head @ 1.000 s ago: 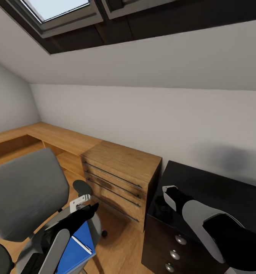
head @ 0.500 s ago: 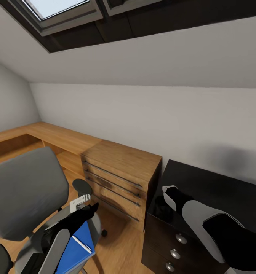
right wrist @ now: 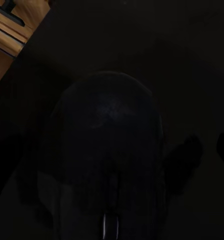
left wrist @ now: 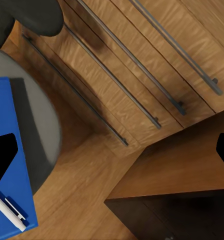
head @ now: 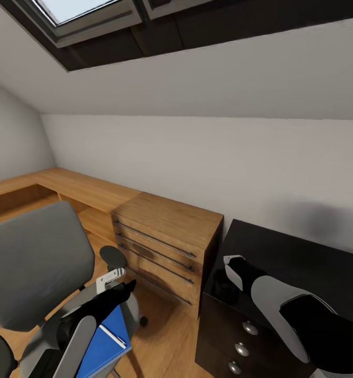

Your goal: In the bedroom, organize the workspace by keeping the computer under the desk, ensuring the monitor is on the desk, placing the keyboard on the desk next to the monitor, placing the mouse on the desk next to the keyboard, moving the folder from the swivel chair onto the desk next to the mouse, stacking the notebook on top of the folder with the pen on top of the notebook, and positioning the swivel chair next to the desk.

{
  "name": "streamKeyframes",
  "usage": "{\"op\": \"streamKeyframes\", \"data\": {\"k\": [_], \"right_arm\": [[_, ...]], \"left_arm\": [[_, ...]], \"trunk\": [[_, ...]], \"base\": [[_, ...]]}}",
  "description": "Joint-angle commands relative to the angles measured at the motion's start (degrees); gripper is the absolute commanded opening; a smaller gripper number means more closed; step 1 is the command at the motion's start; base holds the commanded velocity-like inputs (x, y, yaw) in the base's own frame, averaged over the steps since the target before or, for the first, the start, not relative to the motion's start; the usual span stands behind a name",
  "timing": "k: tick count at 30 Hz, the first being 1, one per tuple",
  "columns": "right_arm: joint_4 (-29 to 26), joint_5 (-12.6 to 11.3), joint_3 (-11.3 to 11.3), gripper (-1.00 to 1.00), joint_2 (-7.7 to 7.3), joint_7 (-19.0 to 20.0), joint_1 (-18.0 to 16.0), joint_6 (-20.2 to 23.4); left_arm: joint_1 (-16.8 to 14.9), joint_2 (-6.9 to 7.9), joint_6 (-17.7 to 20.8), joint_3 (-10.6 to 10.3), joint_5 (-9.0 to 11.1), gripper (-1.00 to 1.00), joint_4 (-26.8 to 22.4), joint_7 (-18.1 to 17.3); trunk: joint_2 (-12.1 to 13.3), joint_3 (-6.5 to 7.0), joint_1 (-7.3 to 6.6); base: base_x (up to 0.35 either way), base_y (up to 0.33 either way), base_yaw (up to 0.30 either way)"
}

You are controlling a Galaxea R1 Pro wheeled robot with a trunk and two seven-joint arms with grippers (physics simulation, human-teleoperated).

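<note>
The grey swivel chair (head: 37, 262) stands at the lower left with the blue folder (head: 104, 344) lying on its seat. A white pen (left wrist: 7, 212) rests on the folder (left wrist: 9, 150). My left gripper (head: 113, 281) hovers just above the seat's edge, open and holding nothing (left wrist: 112, 152). At the right is the black-topped desk (head: 302, 262). My right gripper (head: 233, 270) hangs low over its near corner. In the right wrist view the small black mouse (right wrist: 109, 150) lies on the dark desk top between the spread fingers. The jaws look open around it.
An oak drawer cabinet (head: 166, 241) with long bar handles stands between chair and desk. A low oak shelf (head: 76, 189) runs along the wall to the left. The desk's dark drawers (head: 242, 341) with silver knobs face me. Bare oak floor (head: 166, 336) lies below.
</note>
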Motion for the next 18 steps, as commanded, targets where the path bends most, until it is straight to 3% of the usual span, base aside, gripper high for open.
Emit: {"op": "streamKeyframes", "data": {"k": [1, 15, 16, 18], "right_arm": [[0.47, -0.3, 0.79, 1.0, -0.02, -0.43, 0.02, 0.2], [0.47, -0.22, 0.79, 1.0, -0.02, -0.7, 0.02, 0.19], [0.47, -0.22, 0.79, -1.0, -0.02, -0.66, 0.02, 0.19], [0.48, -0.22, 0.79, -1.0, -0.01, -0.5, 0.02, 0.19]], "left_arm": [[-0.06, 0.05, 0.05, -0.1, 0.6, 1.0, -0.08, 0.59], [-0.06, 0.05, 0.08, -0.1, 0.6, 1.0, -0.08, 0.59], [-0.06, 0.05, 0.07, -0.1, 0.6, 1.0, -0.08, 0.59], [-0.06, 0.05, 0.06, -0.1, 0.6, 1.0, -0.08, 0.59]], "trunk": [[-0.03, -0.09, 0.02], [-0.03, -0.09, 0.02], [-0.03, -0.09, 0.02], [-0.03, -0.09, 0.02]], "base": [[0.0, 0.0, 0.0], [0.0, 0.0, 0.0], [0.0, 0.0, 0.0], [0.0, 0.0, 0.0]]}}
